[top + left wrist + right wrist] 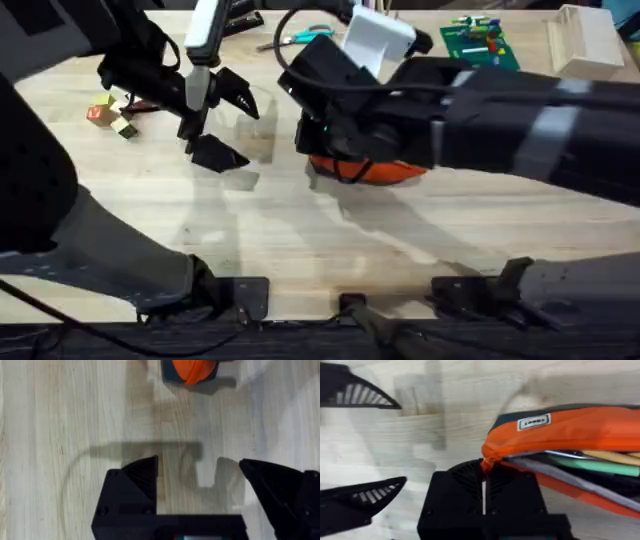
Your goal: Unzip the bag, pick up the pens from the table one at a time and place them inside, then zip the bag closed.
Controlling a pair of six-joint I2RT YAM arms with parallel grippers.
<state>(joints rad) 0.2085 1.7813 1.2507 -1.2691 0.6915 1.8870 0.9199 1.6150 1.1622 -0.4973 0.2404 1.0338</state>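
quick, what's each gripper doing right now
Left gripper: open, holding nothing, above the table.
Right gripper: at the end of the orange bag; shut, pinching it.

- The left arm (150, 60) is matte black with a white link (205, 28) near its wrist.
- The left gripper (200, 487) has angular black wedge fingers (142, 472) and round screw holes in its block.
- The right arm (500, 115) is bulky and black, with looping black cables (300, 85) and a white housing (375, 40).
- Black fingers (362, 395) in the right wrist view show pale ribbing.
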